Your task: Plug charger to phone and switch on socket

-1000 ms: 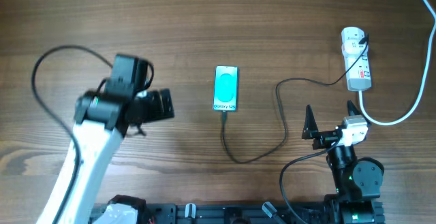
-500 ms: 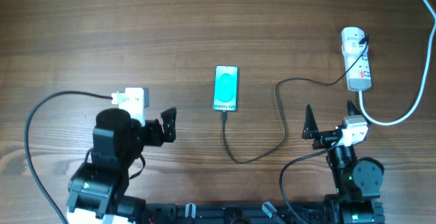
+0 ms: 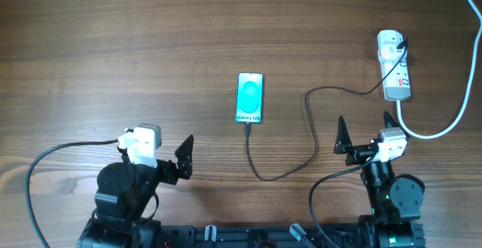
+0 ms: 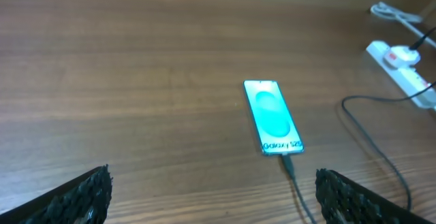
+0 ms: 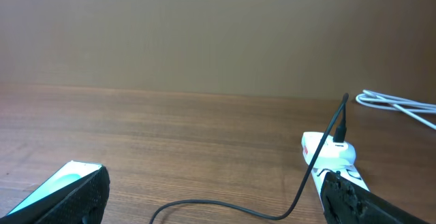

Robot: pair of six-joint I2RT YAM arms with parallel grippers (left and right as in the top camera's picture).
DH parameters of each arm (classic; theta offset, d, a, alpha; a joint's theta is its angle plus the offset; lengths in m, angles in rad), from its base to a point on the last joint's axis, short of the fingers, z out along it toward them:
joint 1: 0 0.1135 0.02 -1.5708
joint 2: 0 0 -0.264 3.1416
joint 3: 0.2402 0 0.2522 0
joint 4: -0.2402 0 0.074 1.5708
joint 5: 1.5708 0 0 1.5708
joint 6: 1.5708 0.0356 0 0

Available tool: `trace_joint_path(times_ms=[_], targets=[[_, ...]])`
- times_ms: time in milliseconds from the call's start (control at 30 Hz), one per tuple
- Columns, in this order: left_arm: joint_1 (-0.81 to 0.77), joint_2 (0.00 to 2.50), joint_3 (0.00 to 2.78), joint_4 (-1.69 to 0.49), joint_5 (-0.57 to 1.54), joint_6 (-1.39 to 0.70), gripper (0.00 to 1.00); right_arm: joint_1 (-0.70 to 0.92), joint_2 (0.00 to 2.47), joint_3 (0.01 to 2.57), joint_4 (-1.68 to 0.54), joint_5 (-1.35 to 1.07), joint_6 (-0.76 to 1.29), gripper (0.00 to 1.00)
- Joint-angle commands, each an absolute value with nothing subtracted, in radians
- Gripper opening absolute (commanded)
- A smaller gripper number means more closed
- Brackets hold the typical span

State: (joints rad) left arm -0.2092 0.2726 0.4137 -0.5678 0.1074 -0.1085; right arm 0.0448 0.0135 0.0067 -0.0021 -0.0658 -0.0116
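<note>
Table (image 3: 113, 37): right arm parked at near edge, left arm still drawing back to it.
Left gripper (image 4: 211, 193): jaws wide, empty.
Right gripper (image 3: 365, 127): jaws wide, empty.
Socket (image 3: 394, 75): far right, on/off state unreadable.
Phone (image 3: 250, 97): centre.
Charger (image 3: 312, 135): tip at phone's lower edge, apparently seated.
Step judged: switch-on.
Next: you settle left arm back to rest.

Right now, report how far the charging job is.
Looks done: the thin black charger cable enters the cyan-screened phone; its plug sits in the white power strip. In hand: nothing; left gripper and right gripper open, empty. Left: maybe switching it on; unclear.
</note>
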Motion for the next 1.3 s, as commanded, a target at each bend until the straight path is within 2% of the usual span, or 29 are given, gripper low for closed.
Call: trace_joint_path(times_ms=[0,300,567,1267], targets=[[-0.204,0.229,0.329,-0.475,0.123,-0.082,1.00,0.041,0.004,0.005,0.000,-0.056,0.002,1.00],[-0.204,0.118,0.136,-0.203,0.122,-0.086,1.00,0.041,0.004,0.005,0.000,-0.056,0.003,0.99],[-0.122,0.003,0.006,-0.065,0.119,-0.121,1.00,0.041,0.004,0.005,0.000,-0.056,0.002,1.00],[-0.119,0.003,0.006,-0.076,0.032,-0.081,1.00,0.041,0.004,0.005,0.000,-0.056,0.002,1.00]])
